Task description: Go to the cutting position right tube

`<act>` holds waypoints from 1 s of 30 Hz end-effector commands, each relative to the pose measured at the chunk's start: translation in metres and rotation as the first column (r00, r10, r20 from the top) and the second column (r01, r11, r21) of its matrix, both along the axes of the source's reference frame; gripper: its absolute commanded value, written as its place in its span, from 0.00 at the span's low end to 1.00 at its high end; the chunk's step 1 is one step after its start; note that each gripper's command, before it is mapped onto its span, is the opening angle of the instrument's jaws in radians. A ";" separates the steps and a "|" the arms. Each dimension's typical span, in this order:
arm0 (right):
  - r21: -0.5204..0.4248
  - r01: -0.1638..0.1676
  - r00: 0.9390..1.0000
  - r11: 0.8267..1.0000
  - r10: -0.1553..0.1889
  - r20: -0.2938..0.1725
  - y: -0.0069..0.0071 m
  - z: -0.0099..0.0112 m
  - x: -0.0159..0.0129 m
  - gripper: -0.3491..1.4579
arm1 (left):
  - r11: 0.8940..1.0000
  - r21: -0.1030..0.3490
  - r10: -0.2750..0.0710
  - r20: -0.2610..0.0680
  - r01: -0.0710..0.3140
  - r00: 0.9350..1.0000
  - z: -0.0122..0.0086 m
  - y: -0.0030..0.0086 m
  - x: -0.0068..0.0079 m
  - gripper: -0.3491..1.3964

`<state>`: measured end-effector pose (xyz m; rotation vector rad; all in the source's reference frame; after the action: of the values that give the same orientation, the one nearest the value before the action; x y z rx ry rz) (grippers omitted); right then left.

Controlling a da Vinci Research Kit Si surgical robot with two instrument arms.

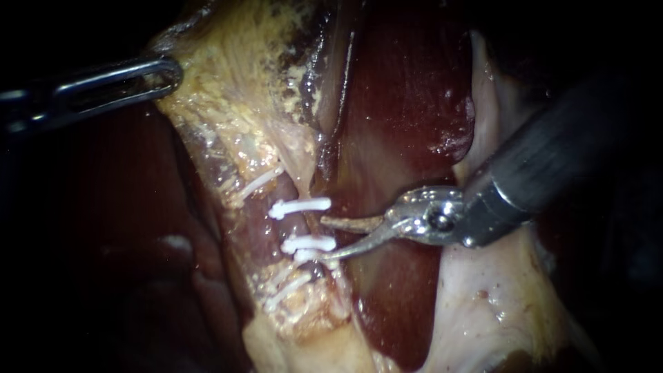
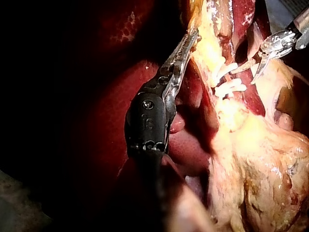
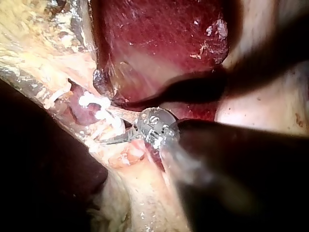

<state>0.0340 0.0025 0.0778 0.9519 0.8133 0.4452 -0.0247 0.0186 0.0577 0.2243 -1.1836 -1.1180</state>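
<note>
Your right instrument [image 1: 326, 239], closest to the lens, is holding its jaws a little open, tips just beside the white clips [image 1: 300, 206] on the tube [image 1: 262, 228], the gap facing the bare stretch between them, while your left instrument [image 1: 166, 74] is clamping its jaws on the yellow tissue [image 1: 235, 103] higher up.

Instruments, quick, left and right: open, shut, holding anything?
Left instrument: shut on the pale tissue.
Right instrument: open, holding nothing, jaws beside the clips.
</note>
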 end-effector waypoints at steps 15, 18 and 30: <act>0.027 0.017 0.999 0.999 -0.016 -0.029 -0.0005 0.0021 0.0020 0.93 | 1.000 0.000 0.002 0.001 -0.002 1.000 -0.0003 -0.0002 -0.0001 0.00; 0.018 0.037 0.997 0.999 -0.035 -0.075 -0.0006 0.0016 0.0024 0.91 | 1.000 0.000 0.002 0.001 -0.002 1.000 -0.0003 -0.0002 -0.0001 0.00; -0.007 0.057 0.986 0.998 -0.057 -0.156 -0.0005 0.0011 0.0045 0.82 | 1.000 0.000 0.003 0.003 -0.003 1.000 -0.0002 -0.0002 -0.0002 0.00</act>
<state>0.0386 0.0020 0.0789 1.0165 0.9285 0.3194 -0.0249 0.0184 0.0574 0.2283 -1.1859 -1.1147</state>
